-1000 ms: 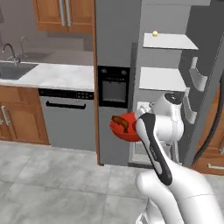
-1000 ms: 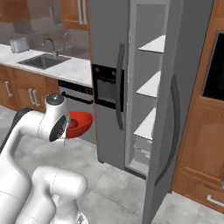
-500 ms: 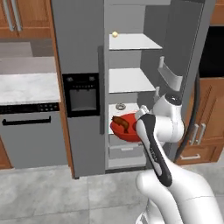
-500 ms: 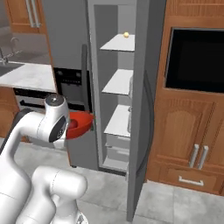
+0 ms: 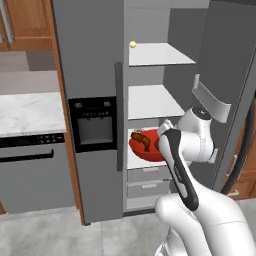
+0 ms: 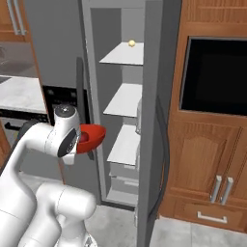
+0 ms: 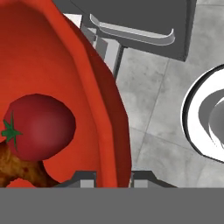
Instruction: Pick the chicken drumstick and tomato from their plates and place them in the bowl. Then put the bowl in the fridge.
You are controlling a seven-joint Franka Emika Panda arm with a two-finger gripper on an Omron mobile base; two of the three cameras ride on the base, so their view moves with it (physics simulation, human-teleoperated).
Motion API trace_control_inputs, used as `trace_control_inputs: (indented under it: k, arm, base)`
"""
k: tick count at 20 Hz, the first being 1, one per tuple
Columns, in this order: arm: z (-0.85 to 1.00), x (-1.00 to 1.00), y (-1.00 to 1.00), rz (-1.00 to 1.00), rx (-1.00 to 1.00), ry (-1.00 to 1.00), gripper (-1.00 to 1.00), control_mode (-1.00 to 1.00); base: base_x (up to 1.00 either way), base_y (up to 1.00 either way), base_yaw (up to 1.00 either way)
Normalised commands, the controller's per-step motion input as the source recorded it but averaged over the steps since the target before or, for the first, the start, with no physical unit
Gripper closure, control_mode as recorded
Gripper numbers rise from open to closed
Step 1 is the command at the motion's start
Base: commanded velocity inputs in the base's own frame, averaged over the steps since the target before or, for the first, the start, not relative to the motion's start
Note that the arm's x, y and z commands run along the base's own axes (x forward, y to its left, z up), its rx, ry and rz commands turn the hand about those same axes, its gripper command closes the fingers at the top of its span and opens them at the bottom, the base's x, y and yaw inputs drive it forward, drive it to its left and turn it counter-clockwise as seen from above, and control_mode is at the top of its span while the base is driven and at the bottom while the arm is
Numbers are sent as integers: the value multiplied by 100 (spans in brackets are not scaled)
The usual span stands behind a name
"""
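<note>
My gripper (image 7: 113,176) is shut on the near rim of the glossy red bowl (image 7: 52,65), one finger inside the wall and one outside. The tomato (image 7: 40,127), dark red with a green stem, lies in the bowl against the brown chicken drumstick (image 7: 17,168). In the left base view the bowl (image 5: 144,148) hangs level in front of the fridge's third white shelf (image 5: 145,161), with the drumstick (image 5: 141,138) showing above its rim. From the right, the bowl (image 6: 92,137) is still outside the open fridge (image 6: 120,62), near the handle. The plates are out of view.
The fridge's right door (image 5: 231,80) stands open beside my arm, with a grey door bin (image 5: 212,100). A small yellow ball (image 5: 132,44) sits on the top shelf. Drawers (image 5: 148,181) lie below the shelves. A wall oven (image 6: 217,77) and wooden cabinets stand right; counter (image 5: 30,111) left.
The base has driven and turned, so both base views have swung toward the open fridge, which is now nearer and centred. The bowl stays held the same way at the hand.
</note>
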Motion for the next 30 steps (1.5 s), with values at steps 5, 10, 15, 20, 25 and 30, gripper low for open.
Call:
trace_control_inputs:
  k: [5,10,15,20,25,30]
  arm:
    - [0,0,0,0,0,0,100,100]
    - [0,0,0,0,0,0,100,100]
    - [0,0,0,0,0,0,100,100]
    - [0,0,0,0,0,0,100,100]
    - [0,0,0,0,0,0,100,100]
    - [0,0,0,0,0,0,100,100]
  base:
    - [64,18,-14]
    - [42,12,-33]
    - [47,22,-24]
    - [48,29,-5]
    - [15,3,0]
    - [0,0,0]
